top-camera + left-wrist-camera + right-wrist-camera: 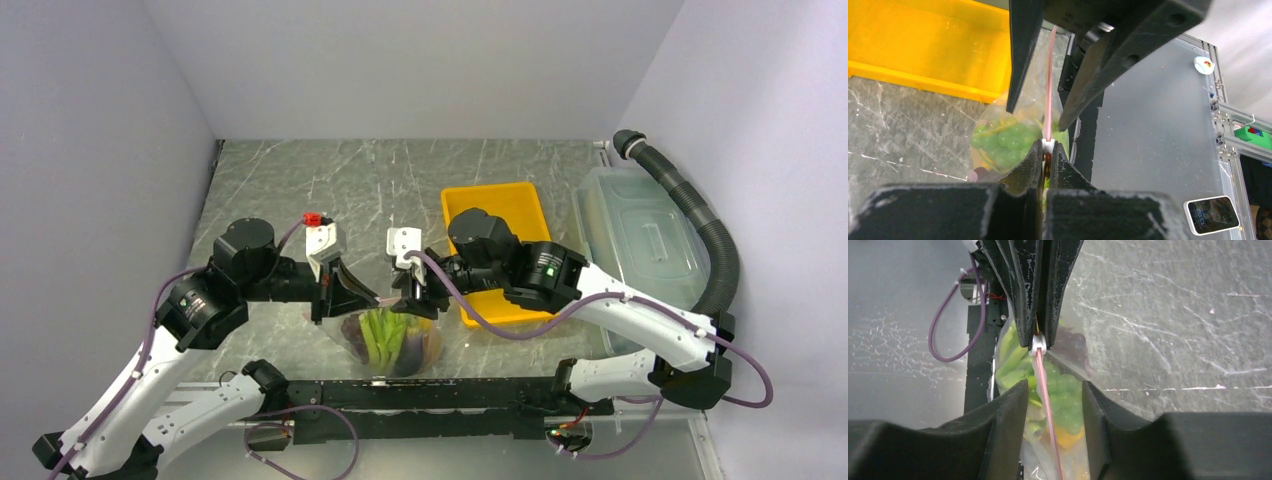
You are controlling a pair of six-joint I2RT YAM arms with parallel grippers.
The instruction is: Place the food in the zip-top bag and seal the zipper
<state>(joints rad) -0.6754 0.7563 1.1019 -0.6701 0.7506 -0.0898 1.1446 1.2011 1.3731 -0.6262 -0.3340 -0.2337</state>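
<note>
Writing: a phone (1212, 214) sits in the lower right corner of the left wrist view; the figures on its lit screen are too small to read with certainty.
Indicator: a green lamp (547, 270) is lit on the right arm's wrist housing.
Bag: the clear bag (1077, 365) stands at the near centre of the table (300, 190), mouth uppermost, directly between the two end effectors.
Zipper: the pink zipper (1049, 75) runs along the top edge of the bag, stretched in a line from one end effector to the other.
Food: the celery (380, 335), green grapes (1003, 142), purple grapes (1073, 342) and an orange-yellow piece (1067, 437) are all inside the bag.
Left end effector (1048, 148): clenched on the white slider end of the zipper, fingertips pressed together.
Right end effector (1054, 385): released, with one finger on each side of the pink strip and not pinching it; I cannot tell whether the fingers brush the bag's bulging sides.
Spacing: the two sets of fingertips face each other, close together but apart.
Left arm: reaches in from the near left, forearm roughly level, pointing right.
Right arm: reaches in from the near right, bent back across the yellow tray (500, 205), pointing left.
Surroundings: a lidded clear bin (640, 235) lies at the far right, with a black ribbed hose (700, 225) beside it.
</note>
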